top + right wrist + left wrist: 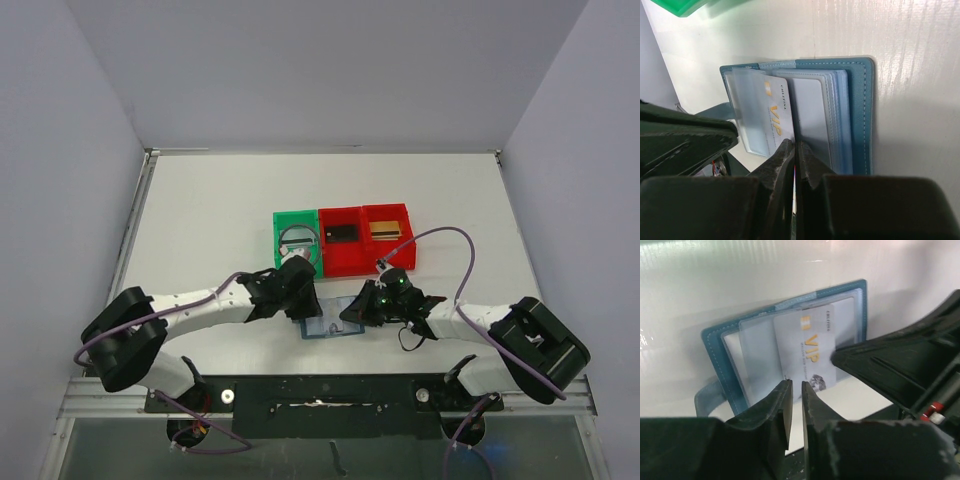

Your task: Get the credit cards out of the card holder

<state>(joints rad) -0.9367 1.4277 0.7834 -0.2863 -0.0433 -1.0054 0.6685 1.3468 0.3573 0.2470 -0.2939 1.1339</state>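
Extraction step: right gripper (pixel 795 150), nearly closed at the VIP card (pixel 775 115) mid-frame, grip unclear; left gripper (pixel 796 390) narrowly parted. Next: slide it from the card holder (pixel 860 115).

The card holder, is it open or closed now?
Open. The card holder lies spread flat, its clear pockets exposed, with a VIP card showing.

White table (pixel 200 200), plain grey walls (pixel 330 70) on three sides.
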